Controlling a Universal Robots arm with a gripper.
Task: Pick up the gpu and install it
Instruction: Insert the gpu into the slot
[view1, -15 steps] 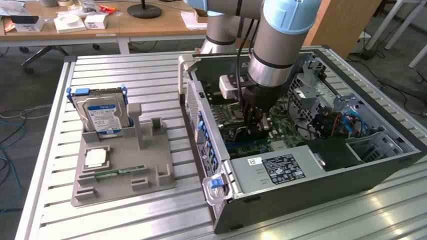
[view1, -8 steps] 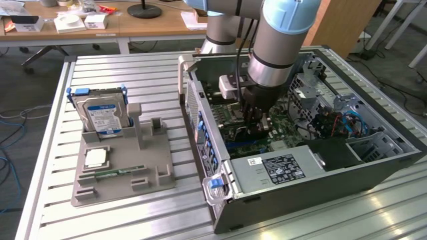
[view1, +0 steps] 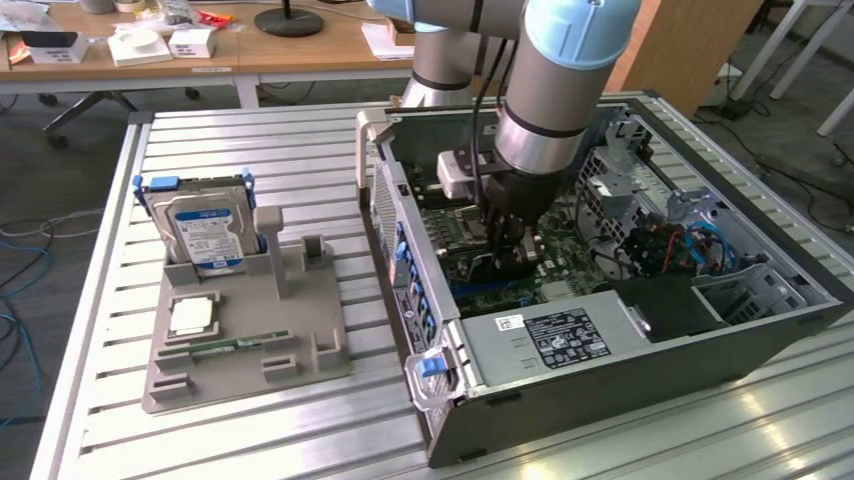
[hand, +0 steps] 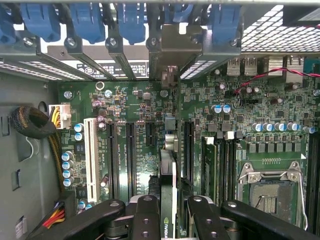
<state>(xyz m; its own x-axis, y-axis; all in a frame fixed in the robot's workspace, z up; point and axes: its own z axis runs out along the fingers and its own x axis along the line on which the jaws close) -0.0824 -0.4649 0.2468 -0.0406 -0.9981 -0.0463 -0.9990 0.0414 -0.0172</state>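
My gripper (view1: 509, 258) reaches down into the open computer case (view1: 747, 335), just above the green motherboard (hand: 135, 107). It is shut on the gpu (hand: 168, 170), a thin dark card that stands edge-on between the two black fingers (hand: 145, 217). The card's silver bracket (hand: 172, 47) sits at the case's rear wall among the blue slot latches. The card's lower edge runs along an expansion slot; I cannot tell how deep it sits. In the exterior view the arm hides the card.
On the slatted table, a grey fixture (view1: 254, 345) holds a silver hard drive (view1: 203, 232), a small white square part (view1: 194, 317) and a green memory stick (view1: 230, 348). A power supply (view1: 554, 335) fills the case's near corner. The CPU socket (hand: 272, 192) and a white slot (hand: 91, 155) flank the card.
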